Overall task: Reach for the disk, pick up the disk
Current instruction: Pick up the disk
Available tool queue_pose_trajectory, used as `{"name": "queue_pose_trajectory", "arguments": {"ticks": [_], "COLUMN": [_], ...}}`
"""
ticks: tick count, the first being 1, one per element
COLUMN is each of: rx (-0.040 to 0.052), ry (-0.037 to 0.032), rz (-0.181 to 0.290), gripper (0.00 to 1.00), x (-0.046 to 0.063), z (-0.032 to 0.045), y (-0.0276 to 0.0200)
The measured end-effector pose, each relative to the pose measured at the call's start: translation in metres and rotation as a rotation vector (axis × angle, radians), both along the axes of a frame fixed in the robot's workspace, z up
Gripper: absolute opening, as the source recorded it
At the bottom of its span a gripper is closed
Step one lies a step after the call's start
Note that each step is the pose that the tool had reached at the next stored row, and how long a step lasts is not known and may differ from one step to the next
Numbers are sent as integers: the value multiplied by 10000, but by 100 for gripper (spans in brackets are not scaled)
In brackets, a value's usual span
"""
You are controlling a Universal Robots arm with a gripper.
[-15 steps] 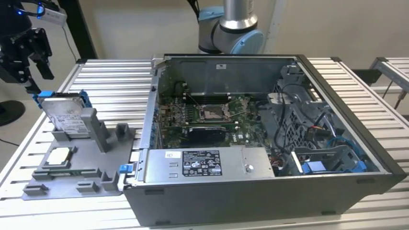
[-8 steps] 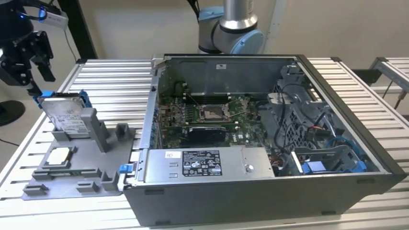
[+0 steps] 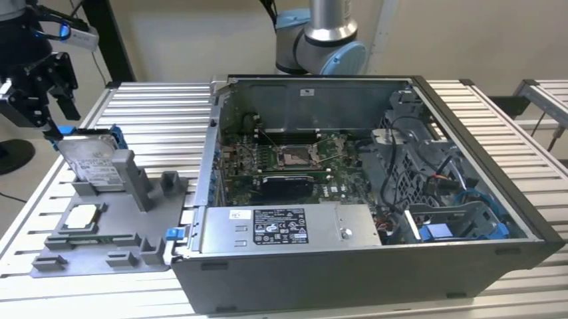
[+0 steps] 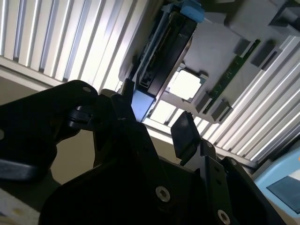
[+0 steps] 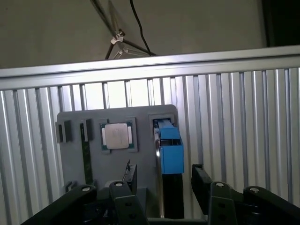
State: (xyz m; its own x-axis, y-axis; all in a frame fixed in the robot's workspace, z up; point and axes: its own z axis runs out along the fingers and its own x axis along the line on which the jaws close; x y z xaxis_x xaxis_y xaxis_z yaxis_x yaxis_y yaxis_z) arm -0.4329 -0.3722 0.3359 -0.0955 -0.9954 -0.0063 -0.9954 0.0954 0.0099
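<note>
Jaws of gripper [image 5: 164, 183] spread wide, nothing held, poised over upright disk [image 5: 171, 152]. Risk judged: off-centre closing, blue bracket clipped, disk tipped or jammed in grey holder [image 5: 140, 122].

Blue-edged disk [image 5: 171, 154], parted jaws either side

**Materials and finish: findings**

The disk [image 3: 90, 159] has a bare silver metal face with a white paper label. Its bracket [image 5: 171, 157] is smooth, bright blue plastic. The fixture plate [image 3: 133, 224] is matt grey plastic. The table [image 3: 151, 113] is ribbed, light-catching metal. The gripper [image 5: 165, 171] is matt black.
</note>
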Motion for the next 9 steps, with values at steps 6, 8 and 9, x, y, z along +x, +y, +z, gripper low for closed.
{"name": "queue_pose_trajectory", "arguments": {"ticks": [6,8,9], "rx": [-5,-8,-9], "ry": [0,0,-1], "rz": [1,0,1], "gripper": [100,100,100], "x": [0,-2,-2], "z": [-108,-146,-164], "y": [0,0,0]}}
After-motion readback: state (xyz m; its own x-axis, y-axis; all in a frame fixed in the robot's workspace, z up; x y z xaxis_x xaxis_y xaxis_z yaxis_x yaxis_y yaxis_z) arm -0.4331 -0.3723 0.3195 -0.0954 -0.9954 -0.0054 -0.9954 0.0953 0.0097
